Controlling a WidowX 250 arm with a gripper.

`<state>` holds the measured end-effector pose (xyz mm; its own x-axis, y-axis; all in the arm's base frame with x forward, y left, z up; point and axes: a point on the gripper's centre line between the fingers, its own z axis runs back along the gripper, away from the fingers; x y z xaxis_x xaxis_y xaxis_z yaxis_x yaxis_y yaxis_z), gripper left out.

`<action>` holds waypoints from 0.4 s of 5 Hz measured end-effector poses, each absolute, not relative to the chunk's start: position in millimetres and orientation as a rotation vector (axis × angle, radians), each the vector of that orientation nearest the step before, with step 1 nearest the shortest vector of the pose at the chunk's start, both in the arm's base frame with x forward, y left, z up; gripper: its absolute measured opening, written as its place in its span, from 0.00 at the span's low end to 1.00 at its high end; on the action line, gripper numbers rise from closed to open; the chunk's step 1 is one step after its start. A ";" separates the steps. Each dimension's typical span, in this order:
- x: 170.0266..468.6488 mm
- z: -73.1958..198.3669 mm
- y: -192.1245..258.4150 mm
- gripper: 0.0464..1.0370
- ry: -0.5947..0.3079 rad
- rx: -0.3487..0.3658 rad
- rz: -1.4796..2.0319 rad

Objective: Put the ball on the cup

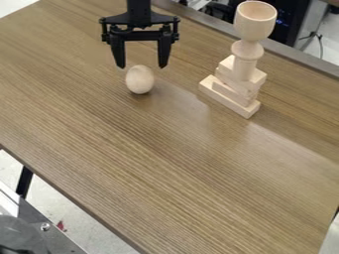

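Observation:
The black gripper (141,66) hangs in the upper left part of the view with its two fingers spread wide and nothing held between them. Just below the fingertips in the view, a pale wooden ball (140,79) rests on the table. To the right, a wooden cup (255,21) with a turned stem stands upright on a small stack of wooden blocks. The cup's mouth faces up, higher than the ball.
Stacked light wooden blocks (230,95) carry the cup near the table's back right edge. The brown wood-grain table (165,163) spans most of the view. A metal frame (39,228) is at the lower left, and dark equipment stands behind the back edge.

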<state>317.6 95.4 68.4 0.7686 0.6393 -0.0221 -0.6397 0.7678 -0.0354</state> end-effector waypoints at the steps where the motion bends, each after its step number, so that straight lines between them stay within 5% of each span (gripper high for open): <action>1: 320.1 68.6 91.9 0.96 0.001 -0.068 0.695; 2: 316.8 64.1 88.6 0.96 0.012 -0.062 0.686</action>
<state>316.8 88.6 64.1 0.7741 0.6323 -0.0319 -0.6331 0.7723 -0.0530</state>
